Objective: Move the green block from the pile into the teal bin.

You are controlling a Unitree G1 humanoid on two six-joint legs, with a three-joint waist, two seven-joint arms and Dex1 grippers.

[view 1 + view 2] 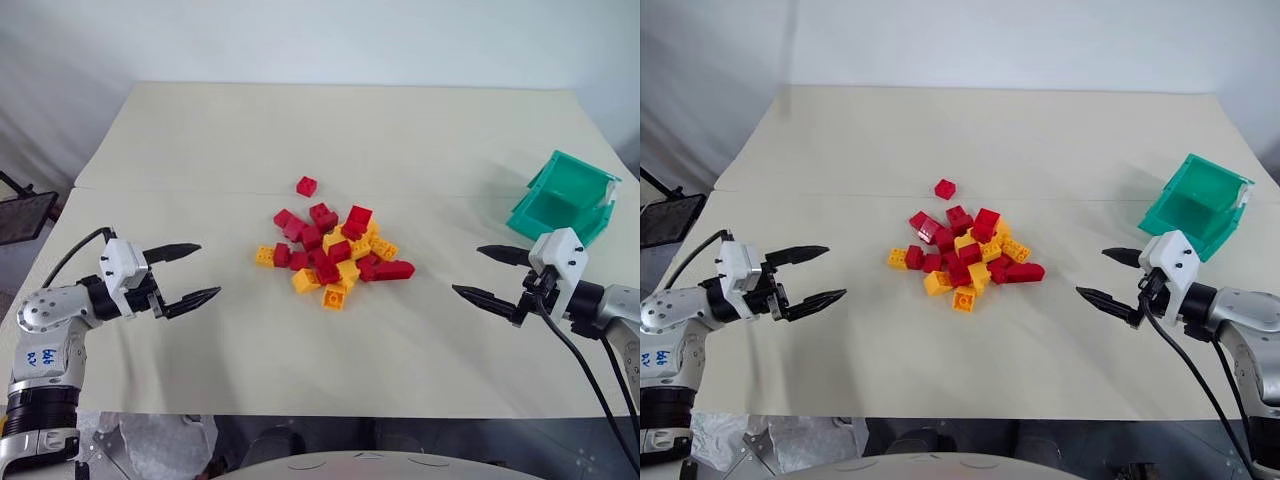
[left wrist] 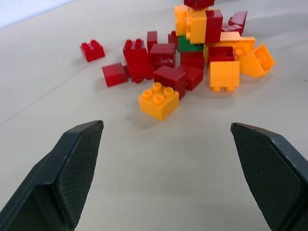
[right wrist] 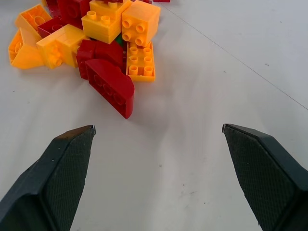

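My left gripper [image 1: 197, 272] hangs over the table [image 1: 420, 140] on the left, fingers spread wide, holding and touching nothing. My right gripper [image 1: 487, 273] mirrors it on the right, equally wide and empty. Between them lies the pile [image 1: 333, 250] of red and yellow-orange bricks. The green block [image 2: 188, 45] is nearly buried inside it; just a sliver shows between red bricks. The teal bin [image 1: 562, 198] sits tilted, well apart, far right.
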